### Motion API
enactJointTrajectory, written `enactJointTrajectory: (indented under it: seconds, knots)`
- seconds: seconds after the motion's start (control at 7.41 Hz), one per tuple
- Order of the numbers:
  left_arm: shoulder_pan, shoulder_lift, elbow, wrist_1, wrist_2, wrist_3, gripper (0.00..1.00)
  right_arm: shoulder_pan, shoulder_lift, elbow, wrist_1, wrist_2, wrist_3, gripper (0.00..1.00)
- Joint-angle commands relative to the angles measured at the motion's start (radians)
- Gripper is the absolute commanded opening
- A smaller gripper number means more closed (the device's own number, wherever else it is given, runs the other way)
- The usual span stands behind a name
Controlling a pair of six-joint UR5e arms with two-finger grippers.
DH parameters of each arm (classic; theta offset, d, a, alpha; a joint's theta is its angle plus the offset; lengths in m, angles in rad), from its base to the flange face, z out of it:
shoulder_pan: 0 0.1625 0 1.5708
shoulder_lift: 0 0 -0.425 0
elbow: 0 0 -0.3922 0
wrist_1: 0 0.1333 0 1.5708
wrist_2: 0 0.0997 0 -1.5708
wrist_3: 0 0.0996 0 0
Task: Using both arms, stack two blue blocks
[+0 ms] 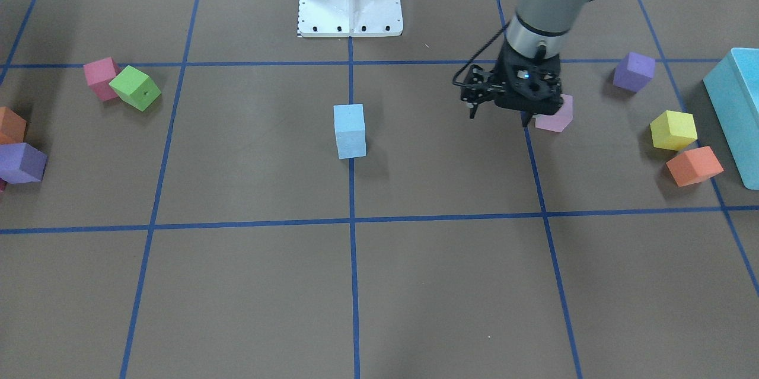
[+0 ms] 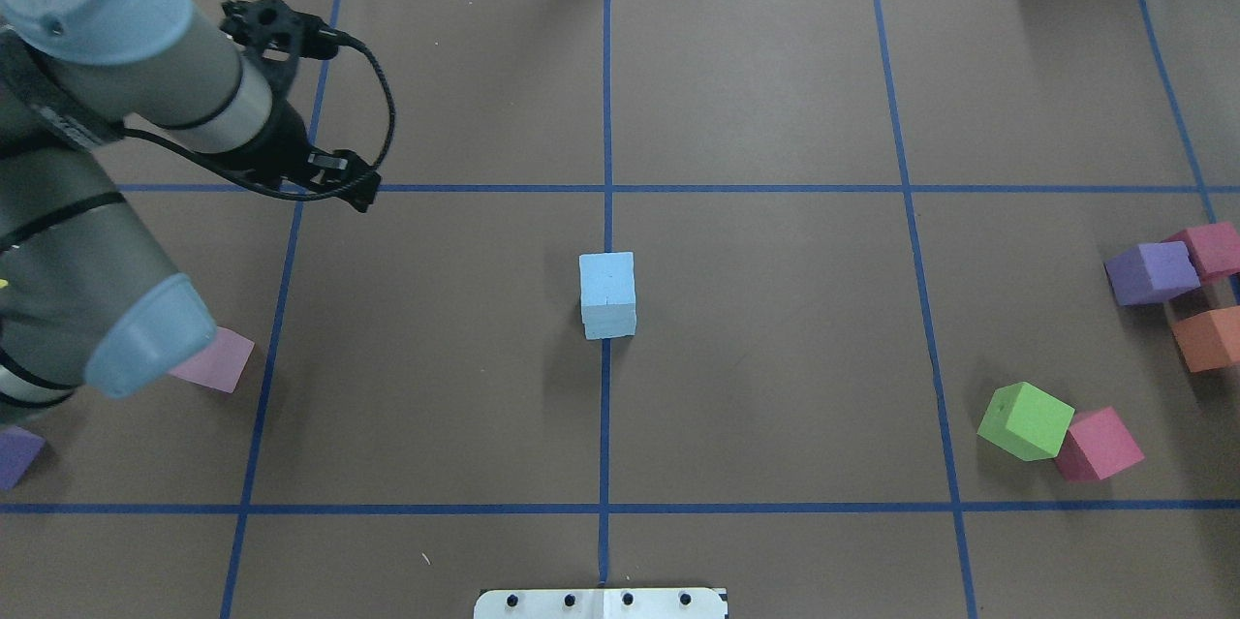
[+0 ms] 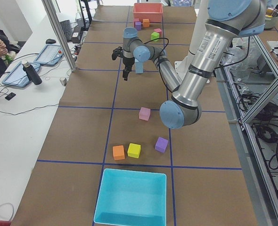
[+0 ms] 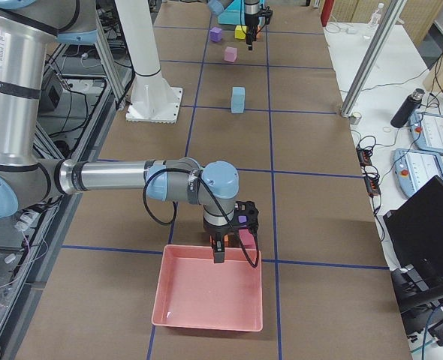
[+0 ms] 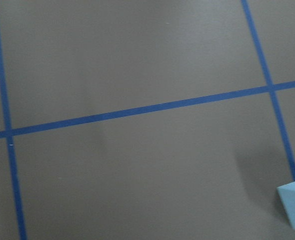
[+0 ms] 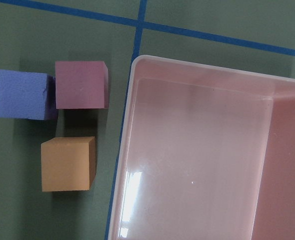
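Starting at the robot's left, we find the left end effector (image 1: 499, 115) hanging above the desk (image 2: 775, 357), well apart from the stack. Its jaws stand apart with nothing between them. A pale pink cube (image 1: 555, 113) lies just beside it in the front-facing view, and we see no contact between the two.

At the middle of the desk, on the blue tape line (image 2: 606, 115), the blue blocks (image 2: 608, 294) stand one on top of the other with their faces closely lined up. We judge the stacking itself to be done.

The blocks look like foam, so we expect them to be very light, soft enough to dent under a hard squeeze, and matte enough not to slip. If either needs correcting, we would take it across two opposite flat side faces near mid-height, with a gentle closing force. Such a light stack would tip at a small sideways nudge, so we would come down straight from above.

Further right, a green cube (image 2: 1025, 420) touches a deep pink cube (image 2: 1100, 445). At the far right end, the right end effector (image 4: 218, 251) hovers over the near rim of a pink tray (image 4: 206, 292). It shows only in the side view, and it is spread.
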Motion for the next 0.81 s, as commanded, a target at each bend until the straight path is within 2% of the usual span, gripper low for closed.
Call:
enactJointTrajectory:
  seconds: [0.0,0.13,0.27,0.4,0.54,0.67]
  knots:
    - [-0.239,0.196,0.011,-0.005,-0.127,0.352,0.98,0.0,0.0,-0.005,0.0,0.001,0.001,1.0]
    - [-0.36,0.273,0.071,-0.012,-0.164,0.557,0.98,0.0,-0.001,-0.008,0.0,0.0,0.001,1.0]
    - [-0.465,0.305,0.152,-0.015,-0.207,0.76,0.98,0.0,0.0,-0.014,0.0,0.0,0.001,0.99]
    - [-0.549,0.342,0.21,-0.013,-0.199,0.847,0.98,0.0,-0.001,-0.014,0.0,0.001,0.001,0.99]
    - [-0.656,0.361,0.349,-0.025,-0.172,0.846,0.98,0.0,-0.003,-0.016,-0.002,0.003,0.001,0.99]
    - [-0.689,0.361,0.407,-0.114,-0.178,0.854,0.98,0.0,-0.003,-0.017,-0.002,0.001,0.013,1.0]
